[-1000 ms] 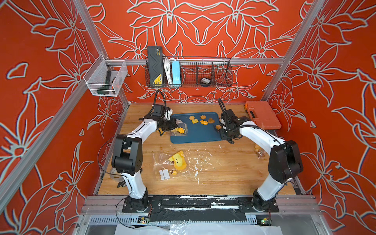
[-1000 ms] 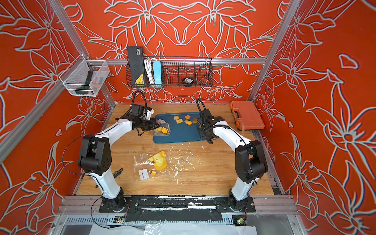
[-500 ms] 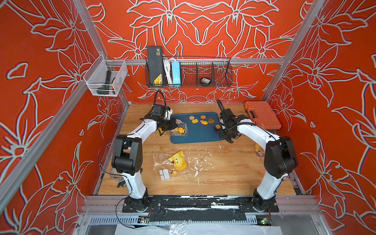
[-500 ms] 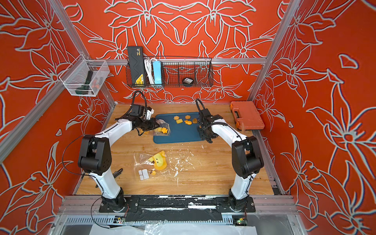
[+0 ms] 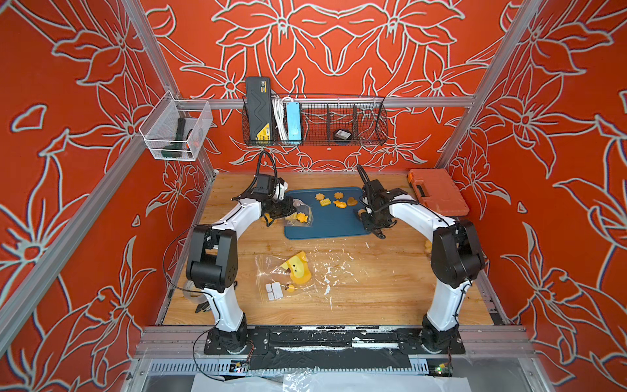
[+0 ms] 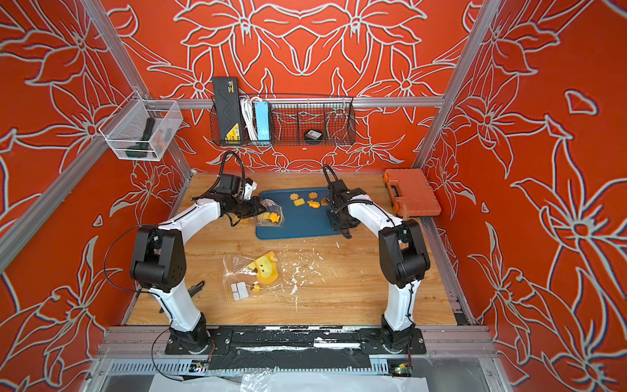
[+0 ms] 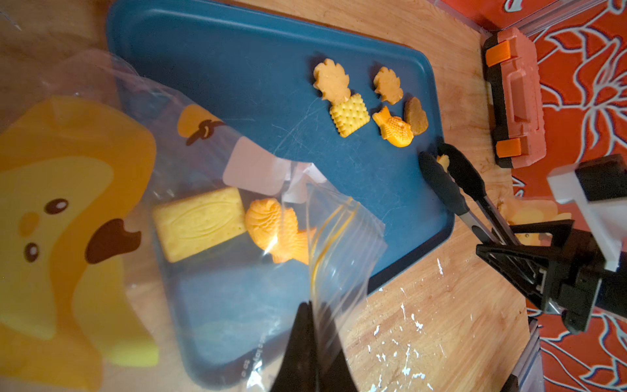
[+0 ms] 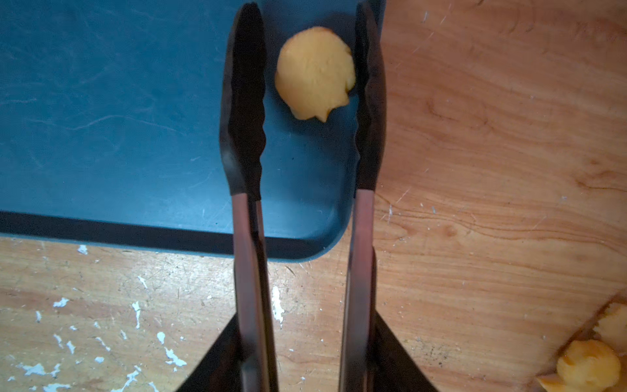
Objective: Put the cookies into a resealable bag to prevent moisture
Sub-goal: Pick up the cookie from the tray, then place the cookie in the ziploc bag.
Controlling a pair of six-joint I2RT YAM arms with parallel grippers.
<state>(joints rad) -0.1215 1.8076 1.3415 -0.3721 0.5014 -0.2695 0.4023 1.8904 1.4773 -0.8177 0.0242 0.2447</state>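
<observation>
Right arm's elbow (image 5: 454,253) has swung inward from the right edge of the counter (image 5: 356,288) since the earlier frame; left arm unchanged. Jaws of the right gripper (image 5: 372,220) are clamped on the handles of the tongs (image 8: 246,203). The tong tips stand apart either side of a round yellow cookie (image 8: 315,73) at the right edge of the tray (image 8: 101,118), one tip appearing to touch it, the other just clear. Jaws of the left gripper (image 7: 314,325) are pressed together, pinching the zip edge of the bag (image 7: 339,244), which lies over the tray's left edge. Inside the bag: rectangular cookie (image 7: 200,222), fish cookie (image 7: 274,230). Loose near the tray's far right corner: five cookies (image 5: 340,204). Mid-counter: spare bag (image 5: 288,275).
</observation>
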